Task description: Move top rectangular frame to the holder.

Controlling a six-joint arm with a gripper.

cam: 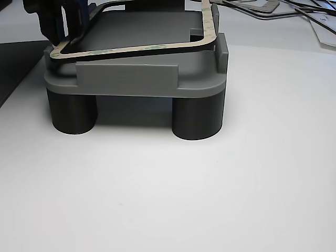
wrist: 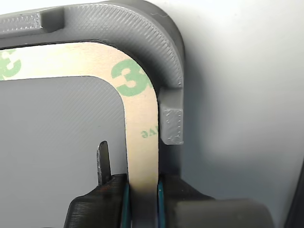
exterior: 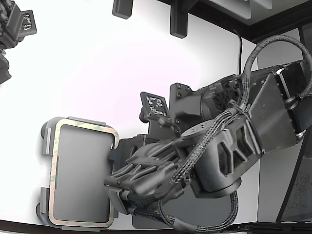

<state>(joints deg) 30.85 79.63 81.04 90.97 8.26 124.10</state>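
Exterior view: the frame (exterior: 54,161) lies within the holder (exterior: 45,146) rim at the exterior view's left; your tool is hidden under the arm (exterior: 214,151).
Wrist view: tool (wrist: 142,199) nipped shut on the frame (wrist: 140,114) strip; seat it flat inside the corner tab (wrist: 172,126).
Other view: holder (cam: 136,79) on dark legs (cam: 197,118) over plain white desk (cam: 210,199); cables (cam: 294,10) behind.

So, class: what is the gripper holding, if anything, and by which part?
The gripper pinches the frame across one side strip, just past a rounded corner, as it lies in the holder.
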